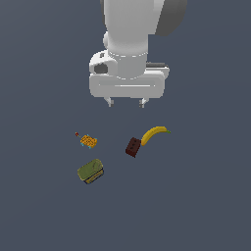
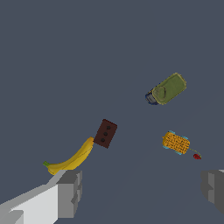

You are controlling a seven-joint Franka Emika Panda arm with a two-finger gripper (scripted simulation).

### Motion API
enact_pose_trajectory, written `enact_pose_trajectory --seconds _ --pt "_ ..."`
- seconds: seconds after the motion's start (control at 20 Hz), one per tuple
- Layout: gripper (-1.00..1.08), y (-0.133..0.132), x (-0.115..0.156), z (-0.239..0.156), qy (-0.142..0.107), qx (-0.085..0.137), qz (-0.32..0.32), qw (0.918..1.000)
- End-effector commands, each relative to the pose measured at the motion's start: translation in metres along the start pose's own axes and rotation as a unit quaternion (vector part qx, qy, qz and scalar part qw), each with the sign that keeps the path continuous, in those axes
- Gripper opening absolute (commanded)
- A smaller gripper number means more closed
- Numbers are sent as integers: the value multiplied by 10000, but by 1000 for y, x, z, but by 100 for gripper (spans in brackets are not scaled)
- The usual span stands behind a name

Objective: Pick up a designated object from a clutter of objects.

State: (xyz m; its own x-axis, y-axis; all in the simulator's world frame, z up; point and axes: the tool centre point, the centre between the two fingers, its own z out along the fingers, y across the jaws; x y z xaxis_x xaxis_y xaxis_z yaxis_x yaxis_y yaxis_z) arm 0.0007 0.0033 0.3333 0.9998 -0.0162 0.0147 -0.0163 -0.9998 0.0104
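The designated object, a small flat orange studded piece (image 1: 88,141) (image 2: 176,143) with cyan and red bits at its edges, lies on the dark floor at the exterior view's left. The rest of the clutter of objects lies around it: an olive-green can (image 1: 90,171) (image 2: 167,89), a dark red-brown block (image 1: 133,147) (image 2: 105,133) and a yellow banana (image 1: 153,134) (image 2: 71,160). My gripper (image 1: 126,103) (image 2: 141,192) hangs open well above the floor, with nothing between its fingers. It is apart from every item, and its fingers (image 2: 70,192) stand wide.
Dark grey floor (image 1: 196,206) surrounds the four items. The block touches or nearly touches the banana's end. The can stands upright below the orange piece in the exterior view.
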Motion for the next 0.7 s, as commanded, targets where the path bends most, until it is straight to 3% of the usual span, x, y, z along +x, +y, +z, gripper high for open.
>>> enact_pose_trajectory --seconds 0.0,0.65 --pt "100 0 0 0 0 0 0 10000" --pt "100 -3 5 -5 28 115 -62 9999"
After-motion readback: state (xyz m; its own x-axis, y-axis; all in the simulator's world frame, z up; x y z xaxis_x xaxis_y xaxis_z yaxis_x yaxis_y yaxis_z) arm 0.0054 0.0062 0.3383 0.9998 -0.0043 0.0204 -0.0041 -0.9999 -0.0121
